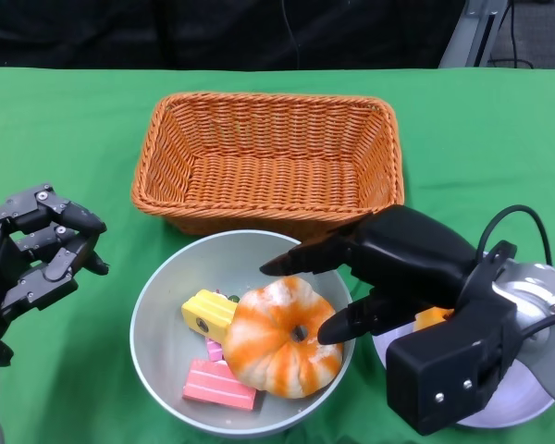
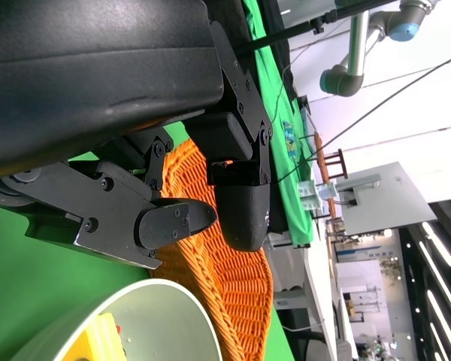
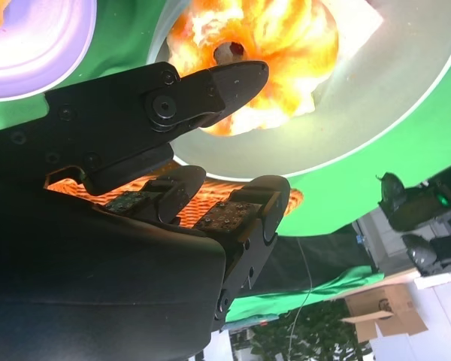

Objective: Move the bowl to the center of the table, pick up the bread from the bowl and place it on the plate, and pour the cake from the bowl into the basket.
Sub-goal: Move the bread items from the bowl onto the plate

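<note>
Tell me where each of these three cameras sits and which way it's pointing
Head view: high on the robot, looking down at the bowl, basket, left hand and right hand.
Right wrist view: behind the right hand, facing the bread.
Left wrist view: behind the left hand, facing the basket.
All three views share the bowl and basket.

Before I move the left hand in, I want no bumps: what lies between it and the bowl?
Only bare green cloth, in the head view, between left hand and bowl.
</note>
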You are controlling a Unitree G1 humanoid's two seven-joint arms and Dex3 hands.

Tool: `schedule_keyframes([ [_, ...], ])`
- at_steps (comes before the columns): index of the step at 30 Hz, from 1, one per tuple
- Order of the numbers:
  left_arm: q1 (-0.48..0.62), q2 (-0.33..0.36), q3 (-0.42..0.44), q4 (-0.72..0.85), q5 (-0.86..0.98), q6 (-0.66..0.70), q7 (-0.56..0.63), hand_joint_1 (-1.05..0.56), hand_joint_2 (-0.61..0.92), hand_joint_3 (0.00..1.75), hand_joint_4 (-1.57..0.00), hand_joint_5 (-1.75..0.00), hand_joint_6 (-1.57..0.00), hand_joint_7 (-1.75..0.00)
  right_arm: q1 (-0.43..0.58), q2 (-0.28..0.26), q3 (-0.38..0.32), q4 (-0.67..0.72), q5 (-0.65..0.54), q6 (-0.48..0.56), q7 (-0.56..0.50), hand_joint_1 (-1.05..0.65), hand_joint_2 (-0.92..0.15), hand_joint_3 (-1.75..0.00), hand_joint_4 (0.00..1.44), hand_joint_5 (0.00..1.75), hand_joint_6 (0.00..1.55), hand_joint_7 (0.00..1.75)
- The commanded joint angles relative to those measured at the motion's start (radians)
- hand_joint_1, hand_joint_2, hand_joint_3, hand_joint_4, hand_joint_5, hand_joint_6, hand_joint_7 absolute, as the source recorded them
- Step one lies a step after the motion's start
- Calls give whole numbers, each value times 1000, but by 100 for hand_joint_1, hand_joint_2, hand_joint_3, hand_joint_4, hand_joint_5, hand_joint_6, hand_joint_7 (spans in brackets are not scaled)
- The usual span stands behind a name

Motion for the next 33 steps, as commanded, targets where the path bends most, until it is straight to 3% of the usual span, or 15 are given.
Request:
schedule_keyframes([
  [1,12,7,-2,-16,4,9,15,-13,77,57,-83,-145,-88,-112,-21,2,5,20,-17,-33,-38,-74,-92,-4,67,7,62,1],
  [12,8,4,-12,-6,10,7,22,-13,78,55,-82,-145,-87,-112,-32,11,23,63,-66,-105,-118,-71,-92,-3,71,6,64,1],
  [22,20,-6,-10,-44,5,19,20,-12,77,58,-84,-141,-87,-111,-70,16,67,148,-121,-89,-114,-70,-92,-7,67,2,61,0],
  [33,42,-13,-16,-112,2,48,18,-13,75,61,-85,-142,-88,-113,-102,6,138,259,-272,-116,-250,-67,-88,0,66,1,63,1],
])
